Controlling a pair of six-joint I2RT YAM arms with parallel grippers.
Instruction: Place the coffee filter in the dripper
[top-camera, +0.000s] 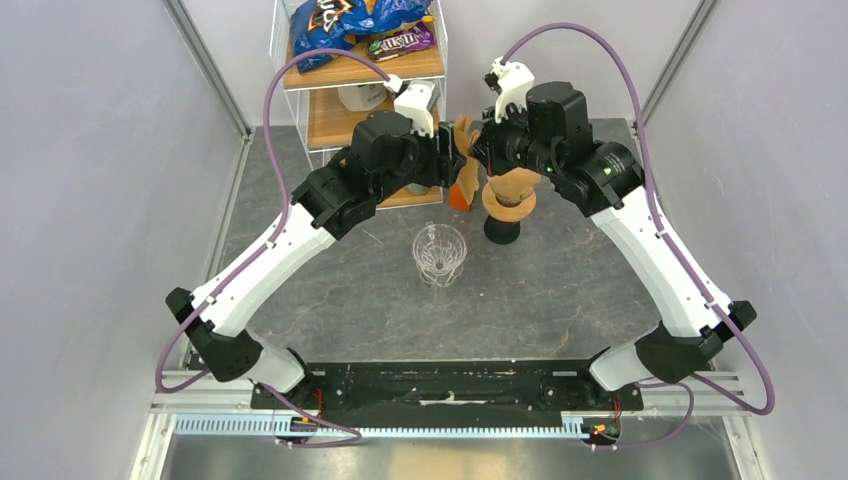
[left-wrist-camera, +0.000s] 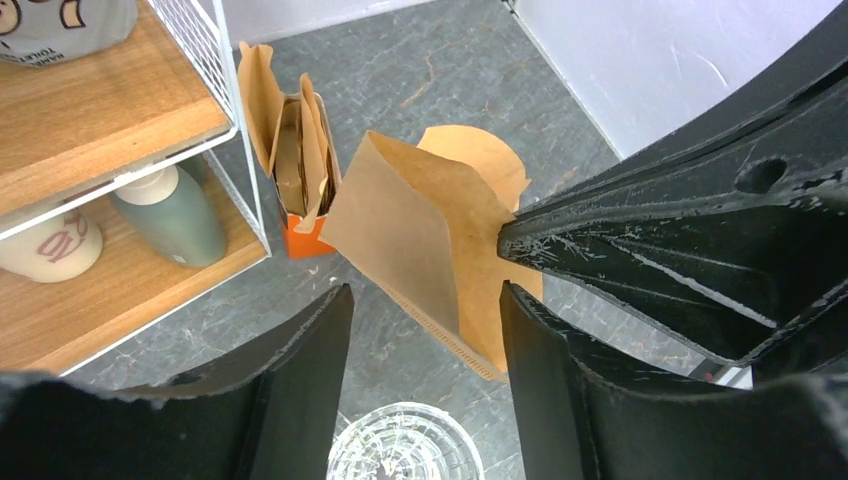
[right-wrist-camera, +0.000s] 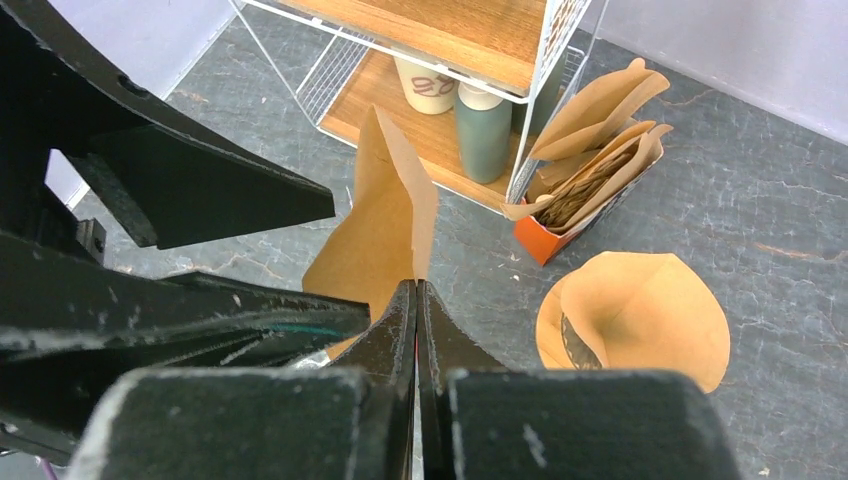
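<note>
My right gripper (right-wrist-camera: 416, 285) is shut on one edge of a folded brown coffee filter (right-wrist-camera: 385, 225) and holds it in the air. The filter also shows in the left wrist view (left-wrist-camera: 410, 230) and the top view (top-camera: 466, 172). My left gripper (left-wrist-camera: 425, 295) is open, its jaws either side of the filter's lower corner without touching it. A clear glass dripper (top-camera: 438, 252) stands empty on the table below and nearer than the filter; its rim shows in the left wrist view (left-wrist-camera: 405, 448).
An orange box of filters (right-wrist-camera: 578, 195) stands by the wire shelf rack (top-camera: 360, 90). An opened filter (right-wrist-camera: 640, 320) sits on a black stand (top-camera: 505, 228) to the right. A cup and a bottle (left-wrist-camera: 175, 215) stand on the lower shelf.
</note>
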